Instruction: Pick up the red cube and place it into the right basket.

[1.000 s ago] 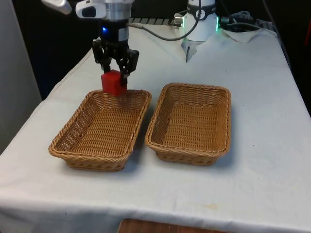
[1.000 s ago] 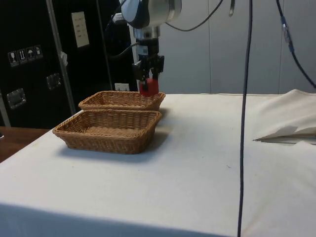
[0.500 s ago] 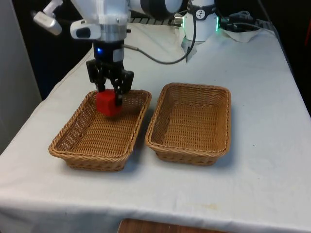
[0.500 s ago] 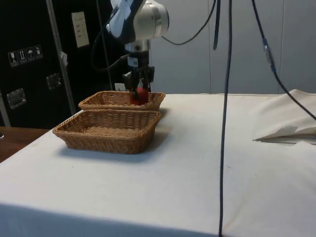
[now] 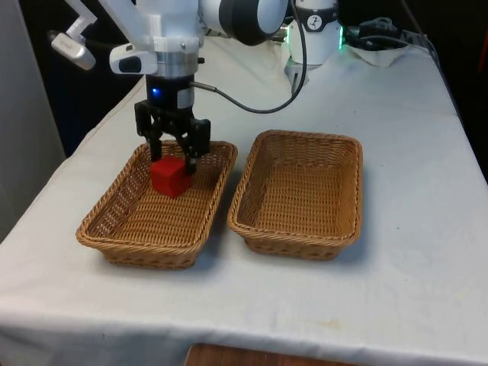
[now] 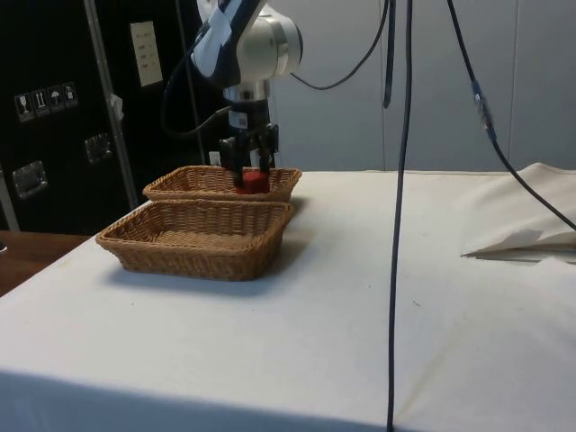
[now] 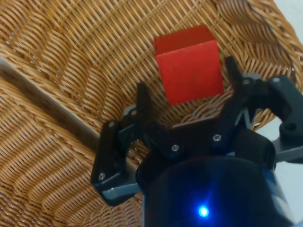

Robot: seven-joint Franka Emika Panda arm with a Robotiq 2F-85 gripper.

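The gripper (image 5: 172, 155) hangs low over the basket (image 5: 122, 221) on the front view's left, near its far end. Its fingers are spread apart, and the red cube (image 5: 169, 177) is between and a little below them, inside this basket.

The wrist view shows this best: both fingers (image 7: 143, 101) stand clear of the cube (image 7: 189, 64), with a gap on each side, and the cube lies on the woven floor near a corner of the basket (image 7: 57, 56). In the front view the cube looks slightly turned and the fingertips reach just to its top edge. In the side view only the top of the cube (image 6: 253, 180) shows above the rim of the far basket (image 6: 193, 186), and the gripper (image 6: 249, 162) is just above it.

The second basket (image 5: 299, 191) is beside the first one, at the front view's right.

In the side view, pale labels (image 6: 144, 52) are on the dark cabinets, but the writing is too small to read.

Both baskets are rectangular, of brown woven wicker with a braided rim. The cube is matt and plain with sharp edges. The cloth (image 5: 412, 152) is white and smooth.
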